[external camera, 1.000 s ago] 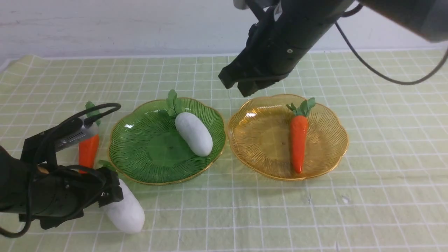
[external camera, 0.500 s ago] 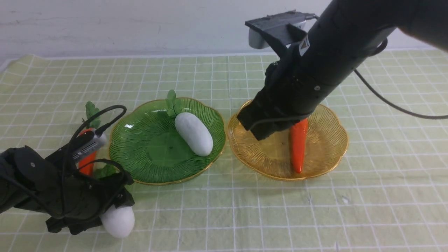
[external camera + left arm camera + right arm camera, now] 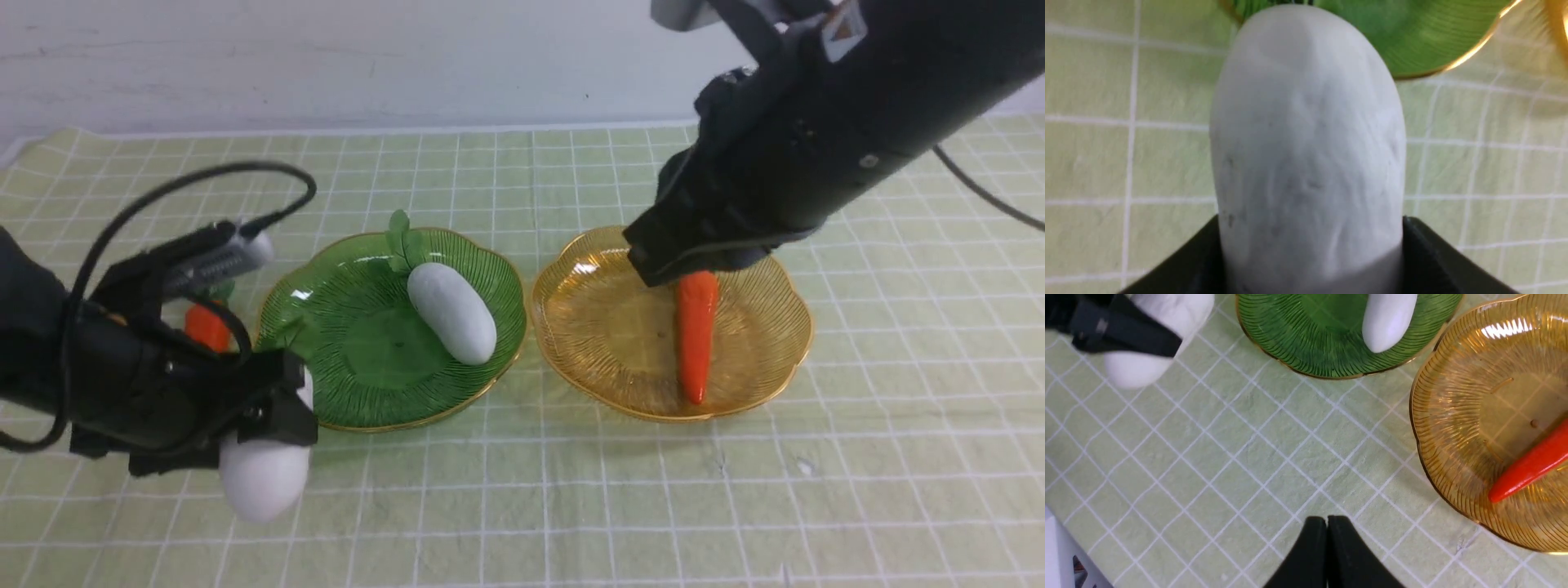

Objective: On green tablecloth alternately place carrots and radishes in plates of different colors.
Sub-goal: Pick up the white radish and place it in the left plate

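Plates: green plate (image 3: 384,343) holds white radish (image 3: 451,313); amber plate (image 3: 620,327), carrot (image 3: 696,339). Left pincer (image 3: 269,425) pinching second radish (image 3: 263,478); right pincer (image 3: 1327,522) pressed together.

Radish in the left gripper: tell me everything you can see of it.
The radish is thick, white and rounded, matte with faint dark flecks, and has a green leaf tuft. The left gripper holds it raised above the tablecloth, its two jaws closed on opposite sides. It hangs near the green plate, its leaves toward that plate.
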Action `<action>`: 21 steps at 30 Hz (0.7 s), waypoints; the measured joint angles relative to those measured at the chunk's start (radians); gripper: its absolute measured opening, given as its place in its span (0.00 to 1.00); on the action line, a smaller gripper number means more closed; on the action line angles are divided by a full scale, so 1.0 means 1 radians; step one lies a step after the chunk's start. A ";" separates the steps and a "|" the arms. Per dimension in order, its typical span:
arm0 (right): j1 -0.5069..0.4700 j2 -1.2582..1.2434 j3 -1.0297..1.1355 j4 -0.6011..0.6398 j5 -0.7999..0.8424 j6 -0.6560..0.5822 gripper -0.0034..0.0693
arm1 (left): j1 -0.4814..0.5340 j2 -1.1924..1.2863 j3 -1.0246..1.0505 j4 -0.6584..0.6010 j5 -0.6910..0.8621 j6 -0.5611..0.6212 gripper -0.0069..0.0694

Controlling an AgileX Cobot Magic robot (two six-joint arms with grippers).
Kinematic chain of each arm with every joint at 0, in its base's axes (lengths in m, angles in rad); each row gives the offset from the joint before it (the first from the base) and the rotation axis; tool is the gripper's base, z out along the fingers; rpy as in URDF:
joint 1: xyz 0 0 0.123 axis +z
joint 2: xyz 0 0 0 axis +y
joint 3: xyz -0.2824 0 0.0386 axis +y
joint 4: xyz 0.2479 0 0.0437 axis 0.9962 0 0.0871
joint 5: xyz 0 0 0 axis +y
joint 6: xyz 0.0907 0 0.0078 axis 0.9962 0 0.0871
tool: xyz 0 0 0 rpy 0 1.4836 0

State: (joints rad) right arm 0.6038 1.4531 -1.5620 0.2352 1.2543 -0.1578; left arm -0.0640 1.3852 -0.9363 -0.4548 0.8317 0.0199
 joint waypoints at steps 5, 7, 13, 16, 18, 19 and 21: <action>0.000 -0.149 0.162 -0.012 0.002 -0.009 0.03 | 0.000 0.117 -0.167 -0.039 -0.026 0.004 0.67; 0.000 -0.187 0.219 -0.018 0.004 -0.009 0.03 | 0.000 0.177 -0.213 -0.041 -0.039 0.005 0.67; 0.000 -0.276 0.371 -0.036 0.006 -0.009 0.03 | 0.000 0.363 -0.345 -0.085 -0.057 0.011 0.68; 0.000 -0.302 0.420 -0.064 0.006 -0.009 0.03 | 0.000 0.434 -0.404 -0.094 -0.051 0.012 0.73; 0.000 -0.308 0.437 -0.081 0.006 -0.009 0.03 | 0.001 0.459 -0.441 -0.085 -0.044 0.012 0.80; 0.000 -0.309 0.442 -0.090 0.006 -0.009 0.03 | 0.001 0.461 -0.456 -0.074 -0.042 0.012 0.83; 0.000 -0.309 0.443 -0.107 0.006 -0.009 0.03 | 0.009 0.463 -0.496 -0.031 -0.025 0.012 0.88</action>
State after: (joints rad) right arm 0.6038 1.1439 -1.1190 0.1278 1.2600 -0.1672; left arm -0.0553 1.8478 -1.4325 -0.4861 0.8063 0.0316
